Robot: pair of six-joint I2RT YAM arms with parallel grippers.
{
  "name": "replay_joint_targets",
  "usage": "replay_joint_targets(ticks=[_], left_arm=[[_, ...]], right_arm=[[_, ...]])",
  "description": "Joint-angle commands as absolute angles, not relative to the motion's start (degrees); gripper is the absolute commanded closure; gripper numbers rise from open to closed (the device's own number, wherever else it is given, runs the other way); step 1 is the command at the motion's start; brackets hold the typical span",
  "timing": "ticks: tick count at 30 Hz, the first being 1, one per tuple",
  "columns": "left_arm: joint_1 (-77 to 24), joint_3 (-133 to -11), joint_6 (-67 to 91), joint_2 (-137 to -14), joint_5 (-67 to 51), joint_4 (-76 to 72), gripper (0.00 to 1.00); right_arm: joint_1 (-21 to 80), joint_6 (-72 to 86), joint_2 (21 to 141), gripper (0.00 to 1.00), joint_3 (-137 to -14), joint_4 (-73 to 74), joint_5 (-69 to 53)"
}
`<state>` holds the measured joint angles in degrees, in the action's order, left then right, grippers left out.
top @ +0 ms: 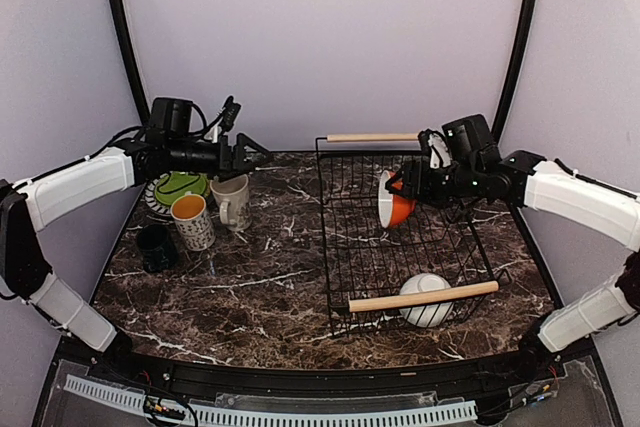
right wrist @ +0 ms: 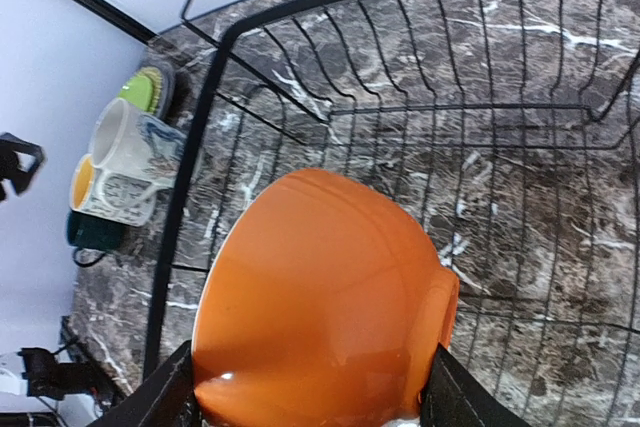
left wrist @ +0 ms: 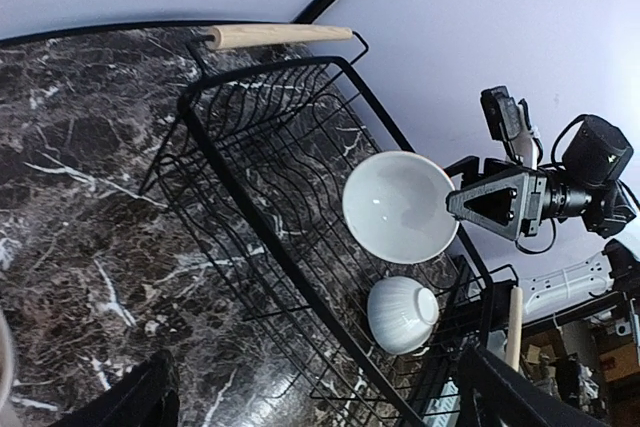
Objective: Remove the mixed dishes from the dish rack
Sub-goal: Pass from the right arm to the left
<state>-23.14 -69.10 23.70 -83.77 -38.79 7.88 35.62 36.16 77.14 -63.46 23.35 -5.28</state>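
My right gripper (top: pixel 397 187) is shut on the orange bowl (top: pixel 396 205), white inside, and holds it on its side over the far part of the black wire dish rack (top: pixel 323 209). In the right wrist view the bowl (right wrist: pixel 320 287) fills the space between both fingers (right wrist: pixel 160 399). The white bowl (top: pixel 425 299) lies in the rack's near end, under the near wooden handle (top: pixel 420 296). My left gripper (top: pixel 256 156) is open and empty, above the cream mug (top: pixel 232 201). The patterned mug (top: pixel 191 220), dark green cup (top: pixel 156 247) and lime-green plate (top: pixel 180 185) on the patterned plate (top: pixel 153 204) sit on the table at left.
The dark marble table (top: pixel 260 287) lies between the mugs and the rack. The rack's far wooden handle (top: pixel 372 137) is near the back wall. In the left wrist view the orange bowl (left wrist: pixel 398 207) shows over the rack and the white bowl (left wrist: pixel 402 314) inside the rack (left wrist: pixel 262 219).
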Motion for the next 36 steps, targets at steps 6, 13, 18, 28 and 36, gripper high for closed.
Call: replay_joint_targets(ticks=[6, 13, 18, 28, 36], left_arm=[[-32.4, -66.1, 43.0, -88.7, -45.2, -8.9, 0.08], [-38.9, -72.6, 46.3, -96.3, -43.0, -11.7, 0.08], [-40.1, -76.0, 48.5, -100.5, -41.9, -12.1, 0.15], [-41.5, -77.6, 49.4, -102.0, -37.4, -12.3, 0.56], [-41.8, -77.8, 48.2, -100.1, -35.0, -9.6, 0.88]], right_arm=[[32.6, 46.5, 72.6, 0.73, -56.8, -4.4, -26.2], [32.6, 50.5, 73.5, 0.73, -55.0, -14.0, -33.4], [32.6, 52.4, 73.7, 0.73, -53.8, -18.4, -36.3], [32.5, 52.2, 73.6, 0.74, -52.8, -20.4, -39.3], [33.8, 50.2, 73.9, 0.73, -52.0, -20.1, -40.4]])
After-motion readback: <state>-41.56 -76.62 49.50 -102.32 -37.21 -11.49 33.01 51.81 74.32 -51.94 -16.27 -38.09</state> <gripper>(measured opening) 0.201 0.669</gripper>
